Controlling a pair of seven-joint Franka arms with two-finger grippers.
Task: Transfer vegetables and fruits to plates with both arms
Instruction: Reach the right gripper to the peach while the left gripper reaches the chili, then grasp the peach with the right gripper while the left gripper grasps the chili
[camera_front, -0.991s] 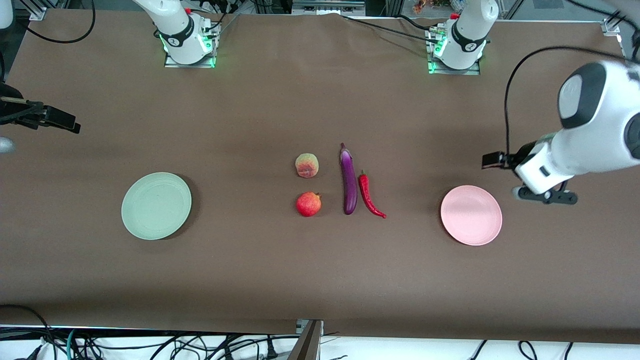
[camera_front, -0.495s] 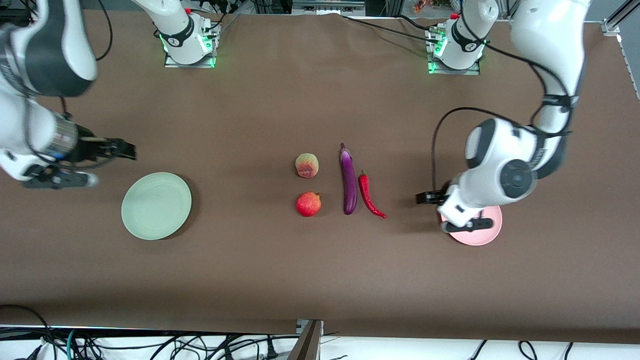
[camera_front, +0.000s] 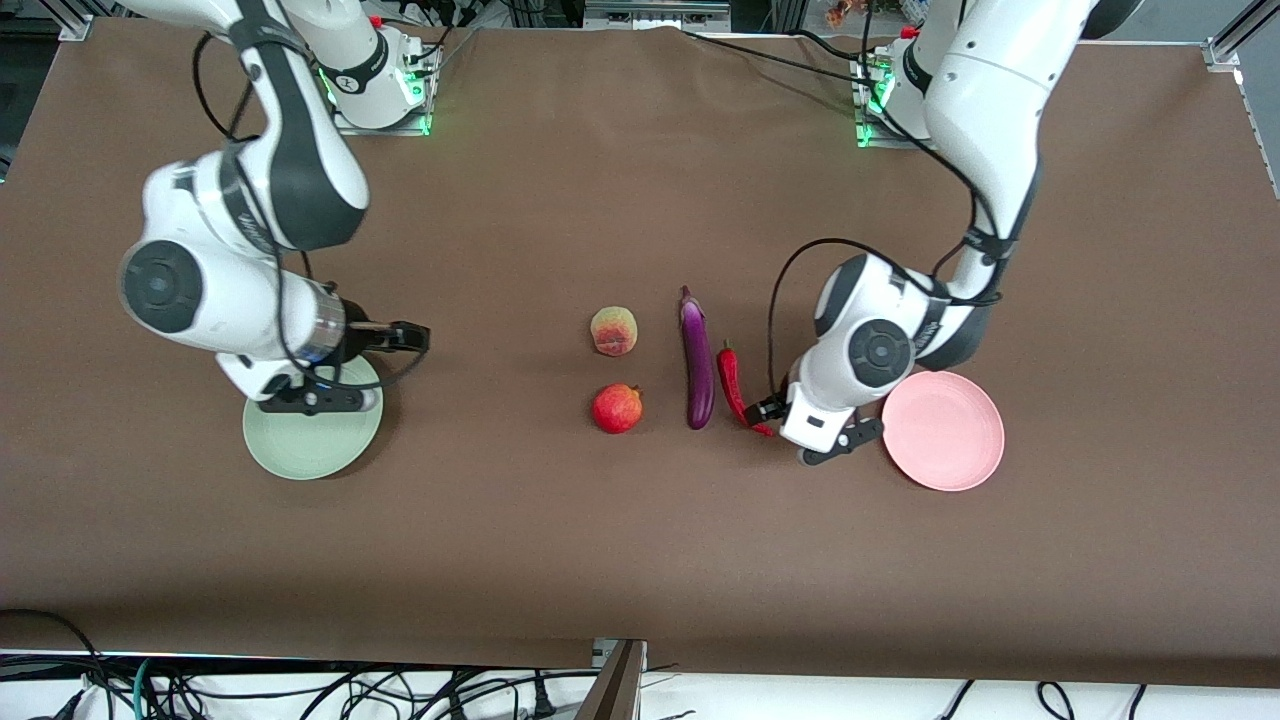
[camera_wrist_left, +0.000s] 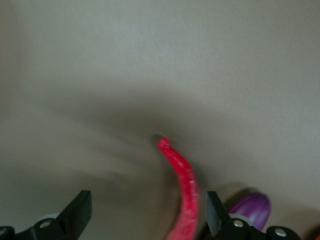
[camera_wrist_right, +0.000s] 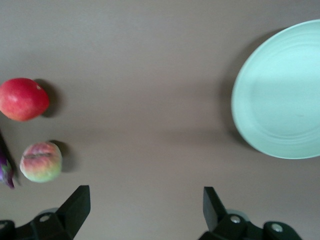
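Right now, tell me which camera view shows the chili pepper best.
The left wrist view: the chili pepper shows in the space between the open left gripper's fingers, its tip clear. The front view shows it beside the eggplant, its end hidden by the arm. The right wrist view misses it.

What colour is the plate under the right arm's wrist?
Pale green, a plain matte surface with no pattern; it shows best in the right wrist view.

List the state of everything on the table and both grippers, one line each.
Peach: on table, untouched.
Pomegranate: on table, untouched.
Eggplant: lying on table.
Chili: lying on table, not gripped.
Green plate: empty.
Pink plate: empty.
Left gripper: open, over the chili.
Right gripper: open, empty, by the green plate.
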